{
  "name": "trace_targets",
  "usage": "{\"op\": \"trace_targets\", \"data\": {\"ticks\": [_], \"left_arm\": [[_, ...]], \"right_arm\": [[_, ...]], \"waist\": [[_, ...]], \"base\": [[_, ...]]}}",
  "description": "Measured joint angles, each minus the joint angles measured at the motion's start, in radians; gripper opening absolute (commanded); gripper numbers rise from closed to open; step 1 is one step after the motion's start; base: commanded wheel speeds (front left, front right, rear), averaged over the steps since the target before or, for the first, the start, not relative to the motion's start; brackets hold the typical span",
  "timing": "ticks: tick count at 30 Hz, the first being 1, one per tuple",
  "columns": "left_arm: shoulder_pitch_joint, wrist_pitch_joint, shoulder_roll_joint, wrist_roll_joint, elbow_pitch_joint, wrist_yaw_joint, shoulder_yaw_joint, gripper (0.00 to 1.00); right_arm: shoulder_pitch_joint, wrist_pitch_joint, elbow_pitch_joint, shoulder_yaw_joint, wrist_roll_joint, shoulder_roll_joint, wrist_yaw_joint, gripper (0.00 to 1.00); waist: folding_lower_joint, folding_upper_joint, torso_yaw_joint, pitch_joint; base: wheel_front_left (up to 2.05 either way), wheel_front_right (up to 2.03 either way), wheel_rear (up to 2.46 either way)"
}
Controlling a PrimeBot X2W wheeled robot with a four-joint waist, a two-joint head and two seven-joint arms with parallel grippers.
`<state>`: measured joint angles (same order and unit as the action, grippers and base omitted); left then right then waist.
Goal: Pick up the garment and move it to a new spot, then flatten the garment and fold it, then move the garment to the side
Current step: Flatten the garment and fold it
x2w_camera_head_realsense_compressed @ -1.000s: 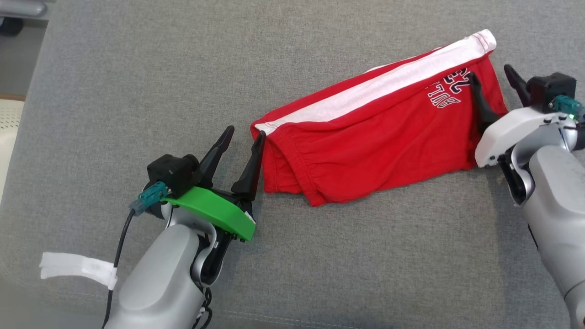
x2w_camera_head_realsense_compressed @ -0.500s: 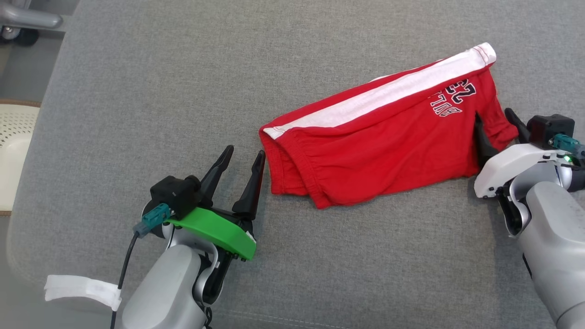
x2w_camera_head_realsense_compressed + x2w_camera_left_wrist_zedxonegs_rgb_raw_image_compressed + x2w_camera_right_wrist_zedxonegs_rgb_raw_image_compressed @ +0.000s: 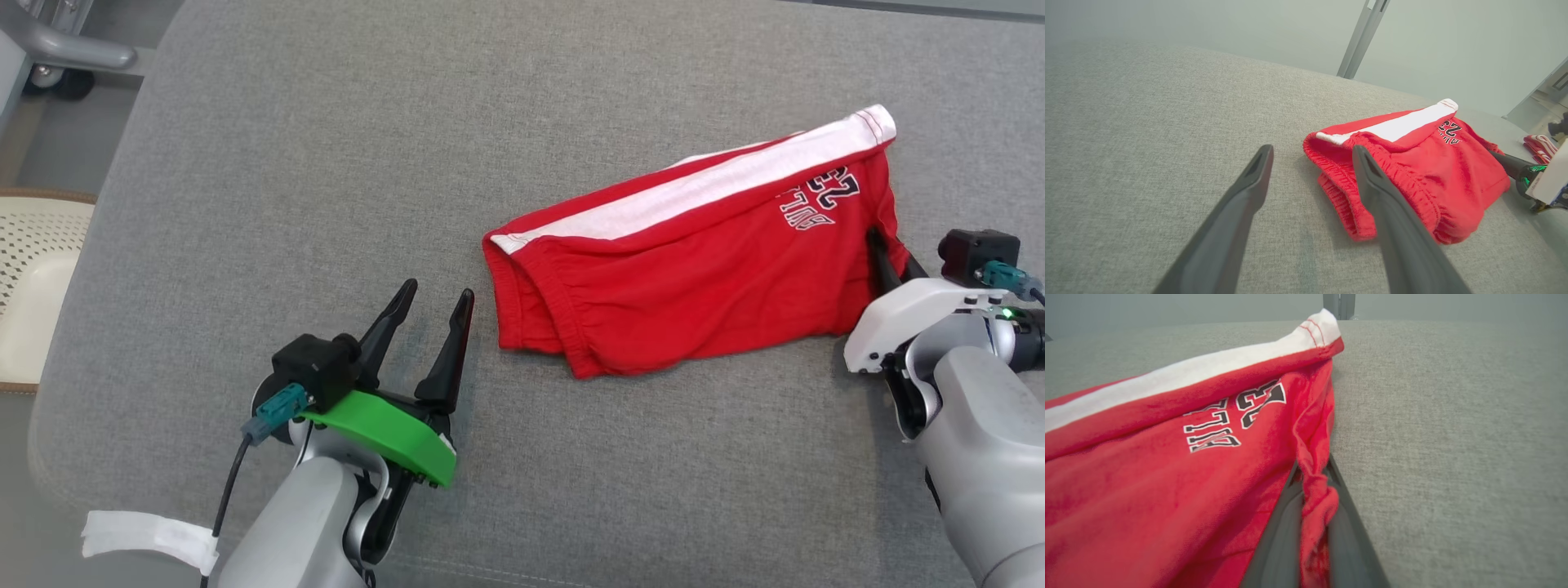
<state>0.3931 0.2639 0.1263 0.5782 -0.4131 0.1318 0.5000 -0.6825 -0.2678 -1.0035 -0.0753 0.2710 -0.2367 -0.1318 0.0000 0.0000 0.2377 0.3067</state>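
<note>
Red garment (image 3: 694, 269) printed "23" sits pinched in right jaws; left jaws gape wide.

One red garment (image 3: 694, 278) was there, two grippers, left gripper (image 3: 438, 289) and right gripper (image 3: 886, 249), one grey cushion (image 3: 326, 163).

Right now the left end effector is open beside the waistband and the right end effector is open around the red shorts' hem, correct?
No: the right wrist view shows the right end effector shut on the hem of the red shorts. The left end effector is open beside the waistband.
</note>
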Motion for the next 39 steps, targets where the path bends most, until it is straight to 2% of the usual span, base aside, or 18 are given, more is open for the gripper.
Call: {"op": "trace_targets", "data": {"ticks": [9, 12, 15, 19, 23, 28, 38, 39], "left_arm": [[-0.061, 0.0, 0.008, -0.01, 0.014, 0.0, -0.001, 1.0], [-0.09, 0.0, 0.009, -0.01, 0.015, 0.0, -0.004, 1.0], [-0.119, 0.0, 0.012, -0.008, 0.014, 0.0, -0.011, 1.0], [-0.144, 0.0, 0.013, -0.007, 0.014, 0.0, -0.012, 1.0], [-0.155, 0.0, 0.01, 0.002, 0.015, 0.0, -0.007, 1.0], [-0.163, 0.0, 0.003, 0.009, 0.015, 0.0, 0.005, 1.0], [-0.186, 0.0, 0.004, 0.021, 0.001, 0.0, 0.015, 1.0], [-0.191, 0.0, 0.004, 0.021, 0.001, 0.0, 0.012, 1.0]], "right_arm": [[0.1, 0.004, 0.115, 0.086, -0.015, -0.021, 0.0, 0.0], [0.139, 0.004, 0.191, 0.067, -0.021, -0.025, 0.0, 0.0], [0.17, 0.004, 0.296, -0.012, -0.025, -0.02, 0.001, 0.0], [0.199, 0.004, 0.425, -0.168, 0.002, -0.012, 0.001, 0.0], [0.205, 0.004, 0.487, -0.321, 0.047, -0.009, 0.001, 0.0], [0.184, 0.004, 0.454, -0.468, 0.098, 0.024, 0.001, 0.0], [0.114, 0.007, 0.219, -0.613, 0.125, 0.142, 0.001, 0.0], [0.113, 0.007, 0.204, -0.619, 0.135, 0.149, 0.001, 0.35]], "waist": [[0.0, 0.0, -0.017, -0.064], [0.0, 0.0, -0.025, -0.093], [0.0, 0.0, -0.037, -0.121], [0.0, 0.0, -0.055, -0.155], [0.0, 0.0, -0.065, -0.184], [-0.0001, 0.0, -0.044, -0.202], [-0.0001, 0.0, 0.055, -0.212], [-0.0001, 0.0, 0.061, -0.214]], "base": [[0.0, 0.0, 0.0], [0.0, 0.0, 0.0], [0.0, 0.0, 0.0], [0.0, 0.0, 0.0], [0.0, 0.0, 0.0], [0.0, 0.0, 0.0], [0.0, 0.0, 0.0], [0.0, 0.0, 0.0]]}}
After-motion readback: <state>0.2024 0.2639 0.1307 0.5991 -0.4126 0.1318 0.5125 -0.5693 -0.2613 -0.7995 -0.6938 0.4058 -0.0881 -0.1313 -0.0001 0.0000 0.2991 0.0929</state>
